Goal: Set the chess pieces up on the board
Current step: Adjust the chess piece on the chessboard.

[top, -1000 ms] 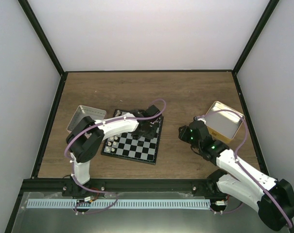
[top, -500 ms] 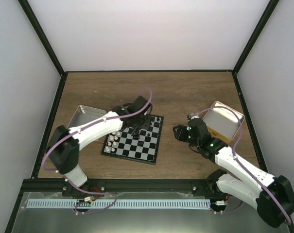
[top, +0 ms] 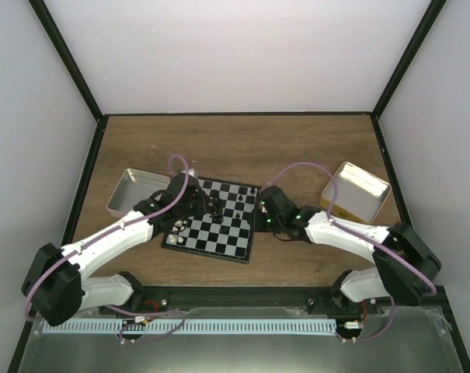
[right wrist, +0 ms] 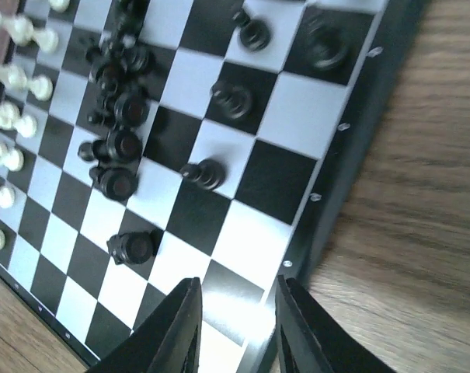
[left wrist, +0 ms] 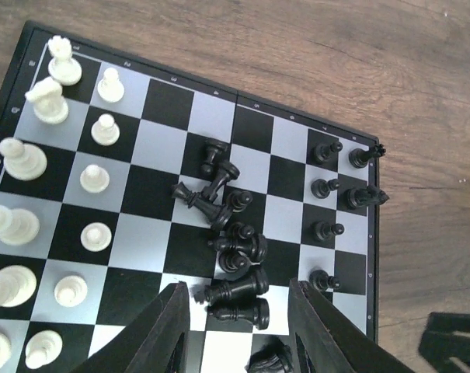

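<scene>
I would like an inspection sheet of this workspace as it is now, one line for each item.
Surface: brown wooden table.
Job's things: board lies flat; white pieces stand in two rows along one side; standing black pieces at the opposite edge; black heap lies toppled mid-board.
Clutter: pinkish tin left of the board; yellow tin to the right.
Grippers: left gripper, fingers apart over the heap, gripping nothing; right gripper, fingers apart over the board's edge, holding nothing.
Cables: purple cables loop above both arms.
Surroundings: white walls, black frame.

Pinkish tin [top: 132, 187] and tan tin [top: 360, 194] rest on table [top: 297, 148].
</scene>
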### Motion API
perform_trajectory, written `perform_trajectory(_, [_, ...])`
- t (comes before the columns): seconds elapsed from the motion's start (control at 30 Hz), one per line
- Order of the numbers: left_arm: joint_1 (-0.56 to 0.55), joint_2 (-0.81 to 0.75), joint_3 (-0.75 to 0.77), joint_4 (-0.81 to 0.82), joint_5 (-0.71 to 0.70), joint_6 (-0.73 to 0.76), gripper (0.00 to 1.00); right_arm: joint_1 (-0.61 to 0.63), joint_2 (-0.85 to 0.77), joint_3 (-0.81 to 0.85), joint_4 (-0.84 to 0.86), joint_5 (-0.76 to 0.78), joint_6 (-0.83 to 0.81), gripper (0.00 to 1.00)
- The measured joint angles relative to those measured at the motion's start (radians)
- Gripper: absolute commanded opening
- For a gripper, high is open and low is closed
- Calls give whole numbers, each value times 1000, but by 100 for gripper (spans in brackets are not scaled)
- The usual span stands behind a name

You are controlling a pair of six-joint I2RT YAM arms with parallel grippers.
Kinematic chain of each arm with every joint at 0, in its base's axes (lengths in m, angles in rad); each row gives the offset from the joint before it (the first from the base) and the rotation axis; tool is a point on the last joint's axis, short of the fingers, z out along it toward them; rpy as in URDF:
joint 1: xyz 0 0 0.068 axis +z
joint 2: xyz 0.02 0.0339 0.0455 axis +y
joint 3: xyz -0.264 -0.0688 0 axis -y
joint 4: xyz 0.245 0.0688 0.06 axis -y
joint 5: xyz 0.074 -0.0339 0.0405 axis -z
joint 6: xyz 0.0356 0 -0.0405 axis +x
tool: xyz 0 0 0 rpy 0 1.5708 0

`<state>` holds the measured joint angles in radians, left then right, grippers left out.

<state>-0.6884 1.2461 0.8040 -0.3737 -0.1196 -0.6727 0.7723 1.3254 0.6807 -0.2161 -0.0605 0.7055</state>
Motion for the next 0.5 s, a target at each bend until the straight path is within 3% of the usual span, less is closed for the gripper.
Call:
perform_trajectory(0.17, [8,-45,-72,53,12,-38,38,66,113,50,1,0,18,23])
perform_trajectory(0.5, [27,-45,-81,122,33,-38,38,76,253,131,14,0,30,16])
